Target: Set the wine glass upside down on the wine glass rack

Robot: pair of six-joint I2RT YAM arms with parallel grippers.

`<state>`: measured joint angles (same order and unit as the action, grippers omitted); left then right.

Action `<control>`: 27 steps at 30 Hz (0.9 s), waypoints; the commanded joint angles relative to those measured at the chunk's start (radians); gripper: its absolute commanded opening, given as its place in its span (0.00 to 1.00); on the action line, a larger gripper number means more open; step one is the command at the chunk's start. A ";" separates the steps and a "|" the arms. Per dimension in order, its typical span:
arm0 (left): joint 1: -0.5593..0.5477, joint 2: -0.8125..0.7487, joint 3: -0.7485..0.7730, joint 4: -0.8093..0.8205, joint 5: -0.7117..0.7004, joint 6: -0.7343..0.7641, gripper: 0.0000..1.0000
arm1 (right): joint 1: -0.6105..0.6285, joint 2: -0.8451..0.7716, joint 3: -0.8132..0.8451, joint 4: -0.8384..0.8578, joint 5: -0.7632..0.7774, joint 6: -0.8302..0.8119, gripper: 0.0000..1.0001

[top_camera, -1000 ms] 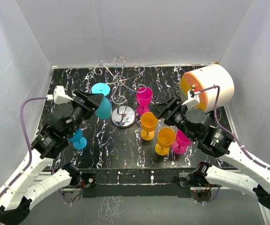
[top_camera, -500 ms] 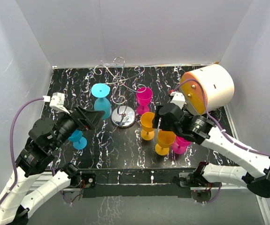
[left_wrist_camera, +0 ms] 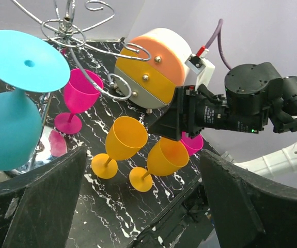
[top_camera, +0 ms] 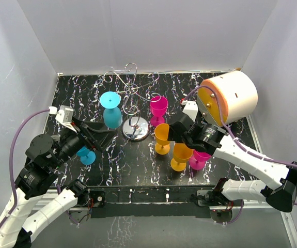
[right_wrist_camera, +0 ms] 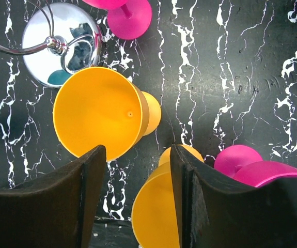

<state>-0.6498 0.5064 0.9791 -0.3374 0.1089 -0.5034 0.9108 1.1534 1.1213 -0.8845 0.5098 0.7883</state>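
Table [top_camera: 122, 166]: black marble top, both arms reaching in from the near edge. Biggest item is the white-and-orange cylinder [top_camera: 231, 95] in the far right corner, not part of the job. Left gripper [top_camera: 100, 133] sits left of centre, fingers spread wide with nothing between them, pointed at the rack but clear of it. Right gripper [right_wrist_camera: 138, 149] hangs right of centre, fingers also apart and empty, angled down toward the glasses. Wine glass rack [top_camera: 136, 127] stands mid-table toward the far edge. The teal wine glass [top_camera: 112, 116] is inverted on the rack's left side, foot up and bowl down beside the chrome base. Can't tell from these views whether a scroll arm actually carries the foot. Orange wine glass [top_camera: 163, 135] stands upright just right of the base, its bowl partly between the right fingers in the wrist view but well below them. A second orange glass [top_camera: 181, 153] is closer to the near edge, an upright magenta glass [top_camera: 158, 106] is toward the far edge, and another upright magenta glass [top_camera: 200, 156] is beside the second orange one. A small teal glass [top_camera: 88, 154] stands toward the left edge, half hidden by the left arm. My read: teal looks placed, left hand is free, right is lining up on the first orange glass. Next move calls for dropping the right gripper, centring on the bowl or stem, closing, then flipping it and threading the stem into a free scroll.
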 commanded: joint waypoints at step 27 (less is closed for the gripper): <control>0.001 -0.082 0.132 -0.146 -0.277 -0.196 0.91 | 0.005 -0.034 0.007 0.291 -0.188 -0.058 0.00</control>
<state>-0.6498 0.4263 0.9932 -0.3565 0.0113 -0.5797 0.9104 1.2163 1.0962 -0.7139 0.4213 0.7338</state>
